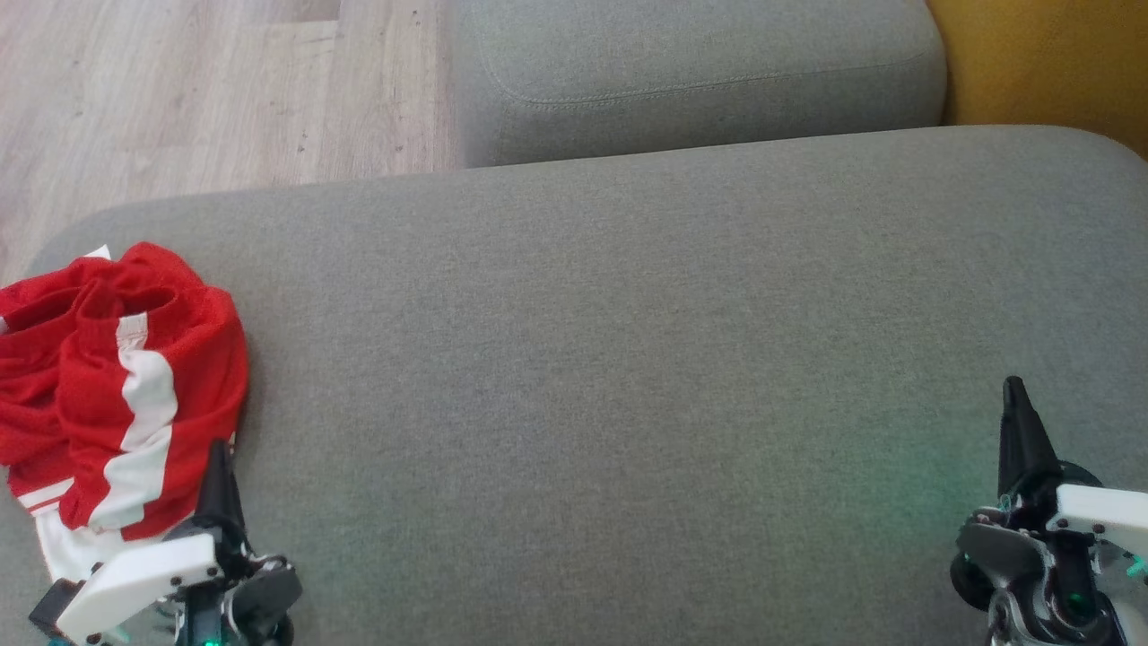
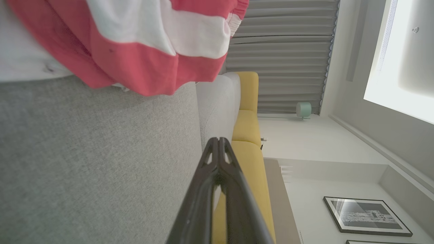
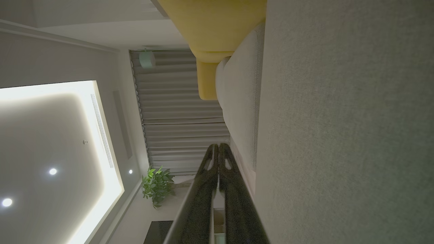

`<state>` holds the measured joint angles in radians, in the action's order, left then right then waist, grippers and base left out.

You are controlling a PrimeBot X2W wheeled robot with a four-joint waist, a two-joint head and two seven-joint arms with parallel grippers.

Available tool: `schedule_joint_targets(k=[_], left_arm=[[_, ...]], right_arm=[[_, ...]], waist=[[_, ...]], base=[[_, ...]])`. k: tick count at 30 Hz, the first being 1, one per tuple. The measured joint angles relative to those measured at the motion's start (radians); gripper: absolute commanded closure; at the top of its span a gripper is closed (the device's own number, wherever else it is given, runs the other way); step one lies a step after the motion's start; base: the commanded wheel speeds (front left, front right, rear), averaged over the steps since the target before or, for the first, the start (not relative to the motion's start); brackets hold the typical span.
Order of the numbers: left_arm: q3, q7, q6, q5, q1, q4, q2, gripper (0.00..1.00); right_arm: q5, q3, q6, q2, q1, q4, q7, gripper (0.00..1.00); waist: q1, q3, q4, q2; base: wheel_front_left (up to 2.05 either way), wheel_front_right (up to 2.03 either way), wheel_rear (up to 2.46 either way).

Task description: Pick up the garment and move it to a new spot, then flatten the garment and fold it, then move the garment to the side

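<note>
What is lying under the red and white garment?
The crumpled garment rests on the grey sofa cushion, visible beside it. Whether anything lies beneath the heap cannot be seen, because the cloth covers that spot.

The grey seat cushion lies bare from its middle to its right edge, so a hand can travel freely there between the near and far edges. The one obstacle on it is the red and white garment, heaped against the left edge towards the near-left corner. The left hand, fingers pressed together, sits at the near edge just beside the heap, with open cushion on its other side. The right hand, likewise closed, is at the near-right corner, well apart from the heap. A second cushion lies just beyond the far edge, yellow upholstery past the far-right corner, and wooden floor off the far-left corner.
</note>
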<state>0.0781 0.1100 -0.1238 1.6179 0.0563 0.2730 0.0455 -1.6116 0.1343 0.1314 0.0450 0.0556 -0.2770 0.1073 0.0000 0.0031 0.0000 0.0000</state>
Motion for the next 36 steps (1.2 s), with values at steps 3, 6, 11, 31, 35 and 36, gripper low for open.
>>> schedule_joint_targets(k=[3,6,11,31,35,36], left_arm=[[0.0,0.0,0.0,0.0,0.0,0.0,0.0,1.0],[0.0,0.0,0.0,0.0,0.0,0.0,0.0,1.0],[0.0,0.0,0.0,0.0,0.0,0.0,0.0,1.0],[0.0,0.0,0.0,0.0,0.0,0.0,0.0,1.0],[0.0,0.0,0.0,0.0,0.0,0.0,0.0,1.0],[0.0,0.0,0.0,0.0,0.0,0.0,0.0,1.0]], right_arm=[[0.0,0.0,0.0,0.0,0.0,0.0,0.0,1.0],[0.0,0.0,0.0,0.0,0.0,0.0,0.0,1.0],[0.0,0.0,0.0,0.0,0.0,0.0,0.0,1.0],[0.0,0.0,0.0,0.0,0.0,0.0,0.0,1.0],[0.0,0.0,0.0,0.0,0.0,0.0,0.0,1.0],[0.0,0.0,0.0,0.0,0.0,0.0,0.0,1.0]], waist=[[0.0,0.0,0.0,0.0],[0.0,0.0,0.0,0.0],[0.0,0.0,0.0,0.0],[0.0,0.0,0.0,0.0],[0.0,0.0,0.0,0.0],[0.0,0.0,0.0,0.0]], base=[[0.0,0.0,0.0],[0.0,0.0,0.0],[0.0,0.0,0.0],[0.0,0.0,0.0],[0.0,0.0,0.0],[0.0,0.0,0.0]])
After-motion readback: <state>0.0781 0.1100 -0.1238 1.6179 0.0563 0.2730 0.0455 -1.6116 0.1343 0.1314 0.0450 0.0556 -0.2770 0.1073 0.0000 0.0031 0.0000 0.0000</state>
